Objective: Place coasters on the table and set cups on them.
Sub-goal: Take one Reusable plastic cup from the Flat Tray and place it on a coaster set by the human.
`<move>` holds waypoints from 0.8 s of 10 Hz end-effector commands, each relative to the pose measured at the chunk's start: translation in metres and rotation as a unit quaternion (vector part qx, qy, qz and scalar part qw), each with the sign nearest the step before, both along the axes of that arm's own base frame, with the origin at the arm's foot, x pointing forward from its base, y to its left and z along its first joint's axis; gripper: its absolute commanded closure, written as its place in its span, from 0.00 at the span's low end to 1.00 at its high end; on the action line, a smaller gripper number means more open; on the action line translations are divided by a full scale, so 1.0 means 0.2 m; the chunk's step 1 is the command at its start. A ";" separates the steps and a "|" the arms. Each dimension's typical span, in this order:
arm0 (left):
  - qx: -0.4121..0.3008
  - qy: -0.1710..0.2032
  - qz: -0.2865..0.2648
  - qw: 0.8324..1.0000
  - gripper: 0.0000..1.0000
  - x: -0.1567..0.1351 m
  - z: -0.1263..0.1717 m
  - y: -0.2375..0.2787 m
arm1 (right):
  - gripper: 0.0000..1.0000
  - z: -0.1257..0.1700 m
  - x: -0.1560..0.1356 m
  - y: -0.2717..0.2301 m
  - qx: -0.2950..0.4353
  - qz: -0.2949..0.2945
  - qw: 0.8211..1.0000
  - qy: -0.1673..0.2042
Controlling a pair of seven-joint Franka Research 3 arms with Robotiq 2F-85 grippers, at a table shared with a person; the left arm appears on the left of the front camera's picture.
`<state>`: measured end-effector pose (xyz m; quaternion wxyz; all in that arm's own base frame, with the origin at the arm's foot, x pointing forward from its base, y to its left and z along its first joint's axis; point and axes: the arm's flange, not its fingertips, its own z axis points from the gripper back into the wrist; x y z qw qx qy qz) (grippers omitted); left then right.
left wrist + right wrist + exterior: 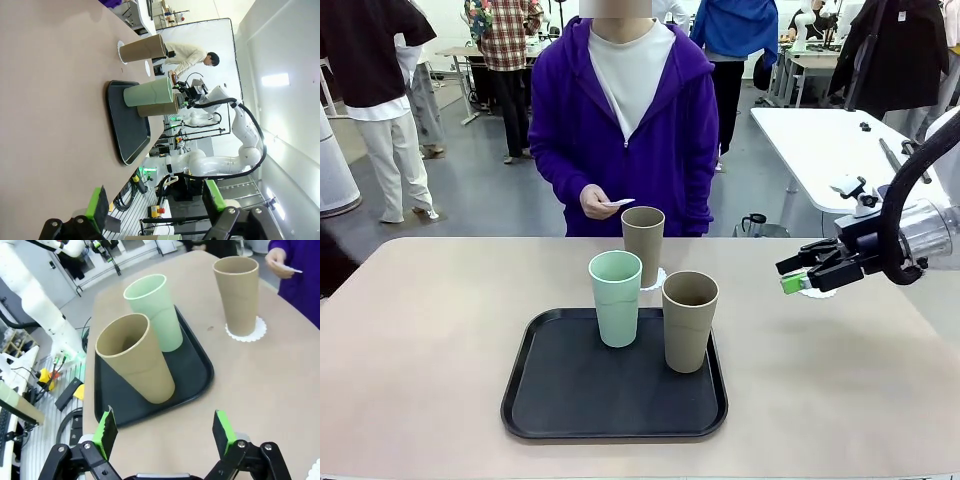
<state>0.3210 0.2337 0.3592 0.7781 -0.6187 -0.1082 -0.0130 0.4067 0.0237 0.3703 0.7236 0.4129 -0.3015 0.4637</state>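
Front view: the black tray (550, 400) lies on the table (410, 340) at mid-width, on the robot's side. The mint green cup (616, 297) stands upright on the tray's far-middle part. The near tan cup (690, 320) stands upright on its far-right part, just beside the green one and apart from it. The far tan cup (643, 243) stands off the tray, just beyond its far edge, on the first coaster (656, 279). The second coaster (818, 292) lies flat on the table well to the robot's right of the tray. The right gripper (798, 272) hangs in the air on the near side of it, jaws spread and empty. Beyond the tray, the person's hand (597, 201) pinches a thin white piece (619, 203), too small to identify. Left wrist view: the left gripper (156, 202) is well apart from the tray (131, 145), jaws spread, nothing between its pads. The mint green cup (147, 94) and near tan cup (157, 108) stand on the tray. The far tan cup (142, 48) is past the tray on the first coaster (120, 51), and the second coaster (147, 68) is bare. Right wrist view: the right gripper (164, 435) is above the table beside the tray (195, 375), jaws spread wide and empty. The near tan cup (135, 362) and mint green cup (155, 310) are on the tray. The far tan cup (237, 292) sits centred on the first coaster (250, 333), off the tray.
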 end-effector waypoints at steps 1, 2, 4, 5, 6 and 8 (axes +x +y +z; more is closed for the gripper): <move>0.000 -0.002 0.002 1.000 0.00 0.00 0.01 0.00 | 0.00 0.03 -0.01 -0.04 0.015 0.011 1.000 0.003; 0.000 -0.002 0.002 1.000 0.00 0.00 0.01 0.00 | 0.00 0.03 -0.01 -0.04 0.015 0.011 1.000 0.003; 0.000 -0.002 0.002 1.000 0.00 0.00 0.01 0.00 | 0.00 0.03 -0.01 -0.04 0.015 0.011 1.000 0.003; 0.000 -0.002 0.002 1.000 0.00 0.00 0.01 0.00 | 0.00 0.02 -0.01 -0.03 0.013 0.006 1.000 0.004; 0.000 -0.002 0.002 1.000 0.00 0.00 0.01 0.00 | 0.00 0.01 -0.05 -0.01 0.047 0.057 0.997 -0.027; 0.000 -0.002 0.002 1.000 0.00 0.00 0.01 0.00 | 0.00 -0.07 -0.07 0.03 0.082 0.053 0.994 -0.045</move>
